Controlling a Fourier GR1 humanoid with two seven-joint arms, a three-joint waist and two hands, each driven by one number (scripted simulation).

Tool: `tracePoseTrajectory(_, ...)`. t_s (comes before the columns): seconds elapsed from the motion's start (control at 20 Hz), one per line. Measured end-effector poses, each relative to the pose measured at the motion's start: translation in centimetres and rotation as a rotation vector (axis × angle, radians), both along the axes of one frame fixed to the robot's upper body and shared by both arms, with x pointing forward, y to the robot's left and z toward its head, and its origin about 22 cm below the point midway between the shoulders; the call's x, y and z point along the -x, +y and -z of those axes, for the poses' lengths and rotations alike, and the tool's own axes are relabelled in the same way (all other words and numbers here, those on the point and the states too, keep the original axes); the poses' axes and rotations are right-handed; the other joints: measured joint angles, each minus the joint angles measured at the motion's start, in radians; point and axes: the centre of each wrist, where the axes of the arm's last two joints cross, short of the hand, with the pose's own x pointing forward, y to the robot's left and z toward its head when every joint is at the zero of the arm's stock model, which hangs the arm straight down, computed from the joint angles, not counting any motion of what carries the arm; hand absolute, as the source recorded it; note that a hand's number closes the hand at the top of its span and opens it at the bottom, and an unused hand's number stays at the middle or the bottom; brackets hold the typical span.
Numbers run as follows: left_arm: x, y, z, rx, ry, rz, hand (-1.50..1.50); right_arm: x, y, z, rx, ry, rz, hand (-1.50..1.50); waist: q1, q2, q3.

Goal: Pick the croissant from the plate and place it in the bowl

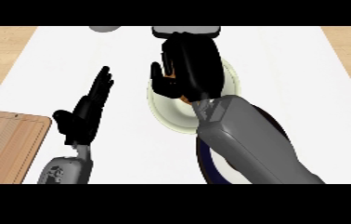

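Grey forearms enter from the near edge: the left hand [86,111] rests open on the white tabletop [288,65], out of the way, while the right hand [185,69], over the cream bowl [165,116], has its fingers [159,76] curled round the mostly hidden croissant [184,98], apparently grasping it for the bowl.

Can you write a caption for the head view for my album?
Right hand reaching over the round cream bowl; left hand resting open on the white counter.

A kitchen: a white counter [288,69] with wood edging bears a cream bowl [165,114], and a wooden cutting board [21,144] lies well left of it.
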Motion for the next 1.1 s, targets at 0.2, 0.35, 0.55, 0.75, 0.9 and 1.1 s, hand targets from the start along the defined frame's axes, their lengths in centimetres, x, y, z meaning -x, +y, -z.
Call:
tracePoseTrajectory(0.2,0.3,0.1,-0.1,0.001,-0.002,0.006,0.00,-2.5,-2.1,2.7,0.026,0.019,0.030,1.50,0.001,0.000,0.000)
tracePoseTrajectory(0.35,0.4,-0.1,0.1,0.002,0.000,0.007,0.00,-4.1,-3.8,4.6,0.040,0.050,0.035,1.50,0.000,0.001,0.000)
tracePoseTrajectory(0.55,0.5,0.6,0.0,-0.005,-0.001,0.000,0.00,-5.8,-5.8,6.8,-0.018,0.171,0.031,-1.50,0.004,0.002,0.001)
tracePoseTrajectory(0.75,0.3,0.3,-0.1,0.000,-0.002,0.009,0.00,-6.8,-7.4,9.0,-0.074,0.277,-0.039,-1.50,0.005,0.003,0.001)
tracePoseTrajectory(0.9,0.4,0.2,-0.3,0.000,-0.003,0.007,0.00,-7.1,-8.2,9.8,-0.143,0.290,-0.102,-1.50,0.003,0.002,0.001)
tracePoseTrajectory(1.1,0.0,0.2,-0.1,-0.002,0.000,-0.001,0.00,-7.2,-8.2,9.2,-0.272,0.221,-0.163,-1.50,-0.001,0.001,0.001)
